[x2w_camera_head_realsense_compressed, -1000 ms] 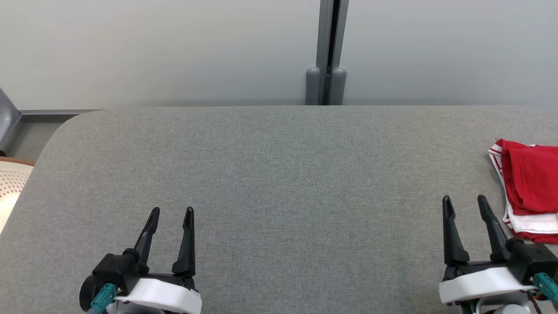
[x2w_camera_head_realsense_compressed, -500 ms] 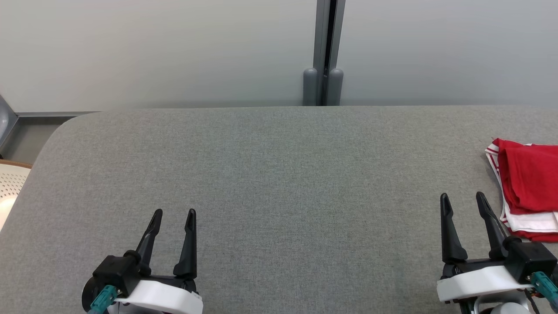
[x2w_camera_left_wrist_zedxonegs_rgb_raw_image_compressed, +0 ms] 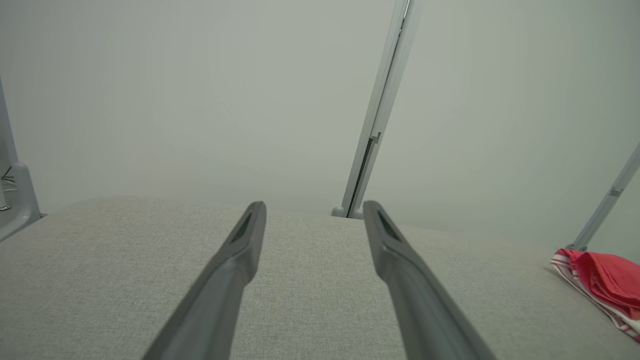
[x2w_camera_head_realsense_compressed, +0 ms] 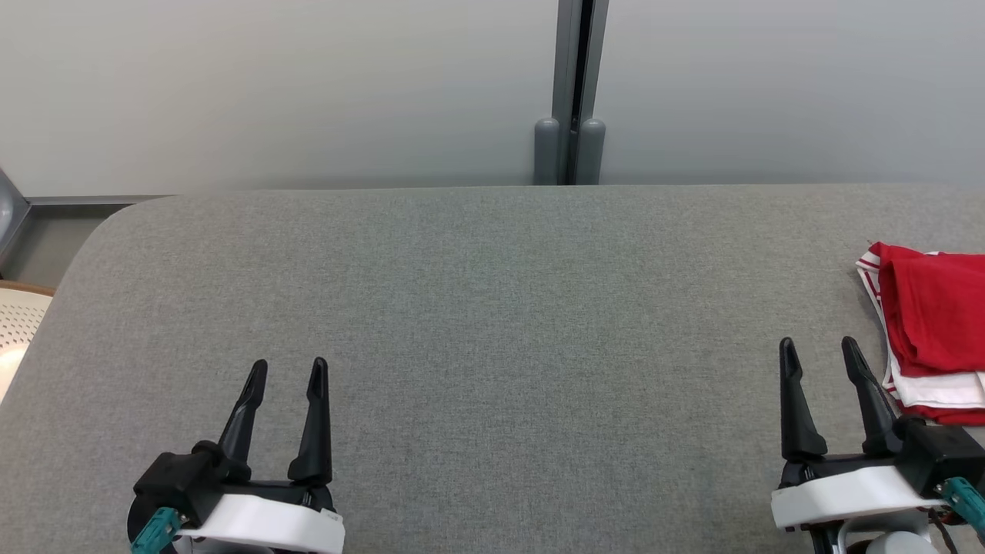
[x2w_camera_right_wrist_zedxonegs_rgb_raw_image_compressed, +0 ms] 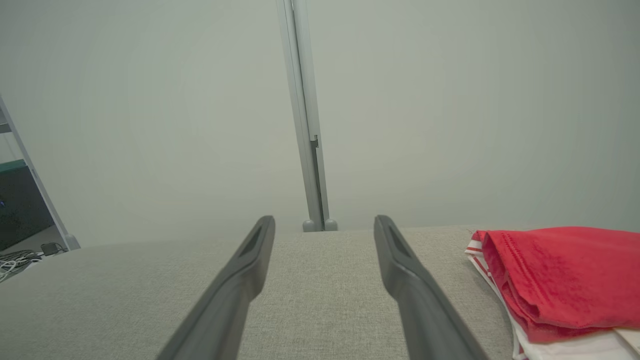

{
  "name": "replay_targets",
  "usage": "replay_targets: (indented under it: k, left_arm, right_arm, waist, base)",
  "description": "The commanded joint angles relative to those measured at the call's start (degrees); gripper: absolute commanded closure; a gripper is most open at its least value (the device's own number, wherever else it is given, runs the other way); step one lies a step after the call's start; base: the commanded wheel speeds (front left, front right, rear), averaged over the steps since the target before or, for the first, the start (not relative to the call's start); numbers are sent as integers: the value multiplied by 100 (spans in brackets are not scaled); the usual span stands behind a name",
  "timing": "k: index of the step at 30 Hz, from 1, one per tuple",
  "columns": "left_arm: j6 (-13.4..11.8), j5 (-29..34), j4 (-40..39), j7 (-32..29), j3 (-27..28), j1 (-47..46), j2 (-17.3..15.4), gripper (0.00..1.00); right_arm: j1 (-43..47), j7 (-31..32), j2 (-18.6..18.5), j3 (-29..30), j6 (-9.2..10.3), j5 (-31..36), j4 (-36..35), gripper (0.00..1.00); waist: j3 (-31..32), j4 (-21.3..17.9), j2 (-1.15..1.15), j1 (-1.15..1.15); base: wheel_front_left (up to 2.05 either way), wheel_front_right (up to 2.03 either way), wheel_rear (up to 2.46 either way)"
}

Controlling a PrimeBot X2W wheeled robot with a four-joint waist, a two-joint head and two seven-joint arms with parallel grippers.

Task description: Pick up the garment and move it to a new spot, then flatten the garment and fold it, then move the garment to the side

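Observation:
The garment [x2w_camera_head_realsense_compressed: 935,331] is a folded red piece with white and red-striped edges, lying at the right edge of the grey table [x2w_camera_head_realsense_compressed: 492,308]. It also appears at the right of the right wrist view as the garment [x2w_camera_right_wrist_zedxonegs_rgb_raw_image_compressed: 555,280] and far right in the left wrist view, garment [x2w_camera_left_wrist_zedxonegs_rgb_raw_image_compressed: 605,282]. My right gripper [x2w_camera_head_realsense_compressed: 819,348] stands open just left of it, apart from the cloth, nothing between its fingers. At the lower left my left gripper [x2w_camera_head_realsense_compressed: 286,368] is open and empty over bare tabletop.
A pale wall with a grey vertical post [x2w_camera_head_realsense_compressed: 571,92] runs behind the table's far edge. The table's rounded corner is at far left, with a perforated white chair [x2w_camera_head_realsense_compressed: 19,331] beyond it. A shelf frame and cables [x2w_camera_right_wrist_zedxonegs_rgb_raw_image_compressed: 20,250] sit off the left side.
The left gripper has shifted a little to the left and forward over the table. The right gripper and garment keep their places; the head camera has drifted slightly.

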State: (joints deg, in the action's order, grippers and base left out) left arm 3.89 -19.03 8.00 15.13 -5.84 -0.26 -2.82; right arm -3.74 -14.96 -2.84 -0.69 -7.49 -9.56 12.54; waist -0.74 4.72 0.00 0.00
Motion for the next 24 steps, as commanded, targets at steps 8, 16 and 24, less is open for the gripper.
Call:
replay_targets:
  k: [8, 16, 24]
  left_arm:
    - [13, -342, 56, -67, 43, 33, 14, 100]
    - [53, -1154, 126, -281, 150, -49, -20, 100]
    - [89, -1879, 192, -471, 245, -130, -42, 100]
  right_arm:
    - [29, 99, 12, 34, 0, -346, 123, 100]
    - [2, 329, 9, 111, 0, -1234, 112, 100]
    - [-28, 530, 6, 175, 0, -2032, 103, 100]
  waist:
    - [-14, -18, 0, 0]
    - [-10, -48, 0, 0]
    - [-5, -77, 0, 0]
  base:
    - [0, 0, 0]
    - [0, 0, 0]
    - [0, 0, 0]
